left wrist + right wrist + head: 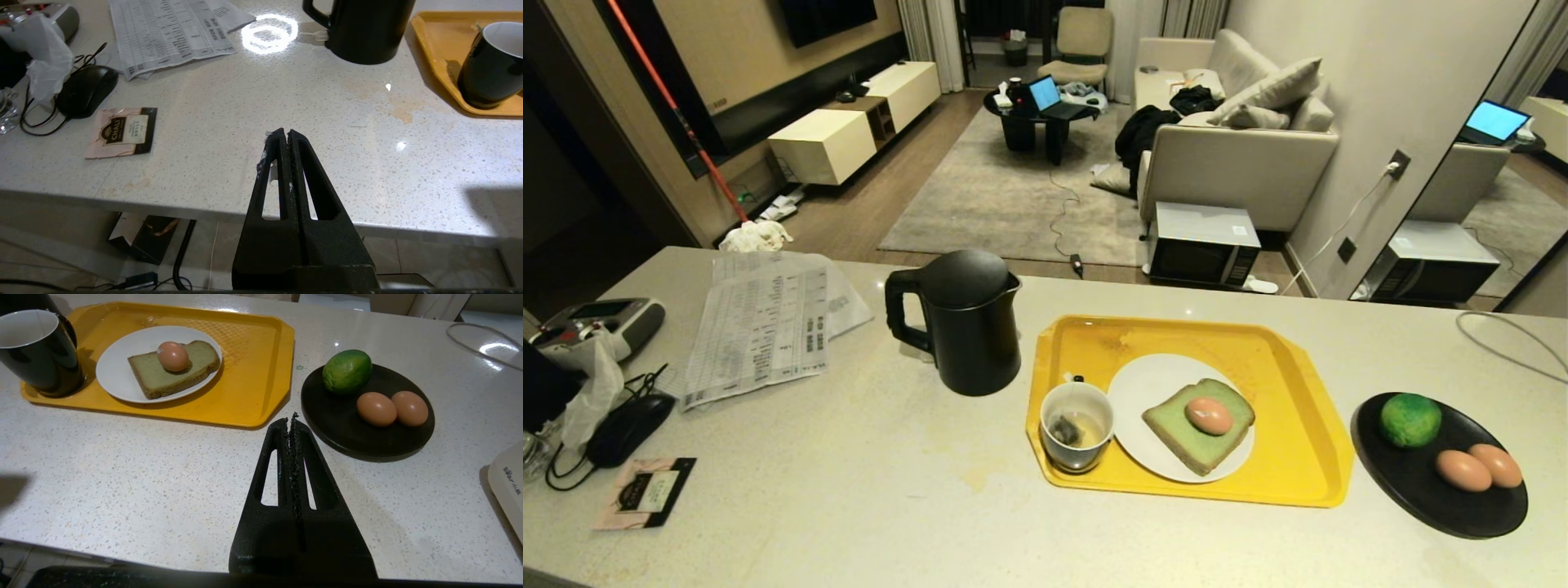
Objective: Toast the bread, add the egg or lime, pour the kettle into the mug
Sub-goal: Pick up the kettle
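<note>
Both arms parked at the near edge of the surface (849, 506). Left end effector (284, 132) clenched, empty; right end effector (291, 421) clenched, empty.

Yellow tray (1290, 367) centre-right: white plate (1143, 384) carrying bread (1188, 437), egg (1209, 415) resting on top. Mug (1076, 425) on tray at plate's 9 o'clock, teabag visible inside. Kettle (968, 322) off tray at mug's 10 o'clock, handle toward 9. Lime (1410, 419) on black plate (1421, 498) at tray's 3 o'clock, beside two plain eggs (1478, 468).

Handling, as judgement:
- kettle: rigid, likely heavy if filled; grip loop handle.
- egg: fragile, rolls; light pinch across short axis.
- bread: soft; take by crust edge.
- lime: firm, bumpy, easy grip.

Unknown: kettle fill level, no toaster in view, white object cut off beside right arm.
</note>
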Controlling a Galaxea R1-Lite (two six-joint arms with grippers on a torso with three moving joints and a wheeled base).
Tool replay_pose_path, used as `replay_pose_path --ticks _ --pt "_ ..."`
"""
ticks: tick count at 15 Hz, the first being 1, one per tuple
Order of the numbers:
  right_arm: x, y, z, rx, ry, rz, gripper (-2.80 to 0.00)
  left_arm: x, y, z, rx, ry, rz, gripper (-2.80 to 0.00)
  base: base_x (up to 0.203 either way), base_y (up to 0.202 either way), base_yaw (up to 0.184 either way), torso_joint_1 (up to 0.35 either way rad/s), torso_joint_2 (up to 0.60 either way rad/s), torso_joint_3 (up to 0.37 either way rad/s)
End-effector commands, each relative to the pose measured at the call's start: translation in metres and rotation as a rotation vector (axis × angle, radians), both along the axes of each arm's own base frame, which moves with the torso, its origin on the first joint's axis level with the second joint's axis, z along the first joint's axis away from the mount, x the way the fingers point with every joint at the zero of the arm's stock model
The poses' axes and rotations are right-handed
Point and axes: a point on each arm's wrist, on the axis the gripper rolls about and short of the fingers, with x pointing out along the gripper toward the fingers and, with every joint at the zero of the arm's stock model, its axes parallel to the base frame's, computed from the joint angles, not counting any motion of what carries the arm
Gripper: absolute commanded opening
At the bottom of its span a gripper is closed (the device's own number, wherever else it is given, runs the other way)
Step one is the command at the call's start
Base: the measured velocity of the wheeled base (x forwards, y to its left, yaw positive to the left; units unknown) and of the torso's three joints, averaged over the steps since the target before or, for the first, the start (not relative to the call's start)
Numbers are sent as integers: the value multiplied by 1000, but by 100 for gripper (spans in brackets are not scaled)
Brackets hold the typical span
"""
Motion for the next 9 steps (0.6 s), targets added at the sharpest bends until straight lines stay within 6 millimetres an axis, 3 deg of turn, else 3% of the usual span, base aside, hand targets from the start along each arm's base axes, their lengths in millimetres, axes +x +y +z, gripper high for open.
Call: replay_pose_path --ticks 1,9 --pt "0 0 -1 0 4 0 -280 0 0 0 0 -1 -1 -280 0 0 0 0 0 0" --pt "0 0 -1 0 4 0 -280 0 0 0 0 -1 1 -280 0 0 0 0 0 0"
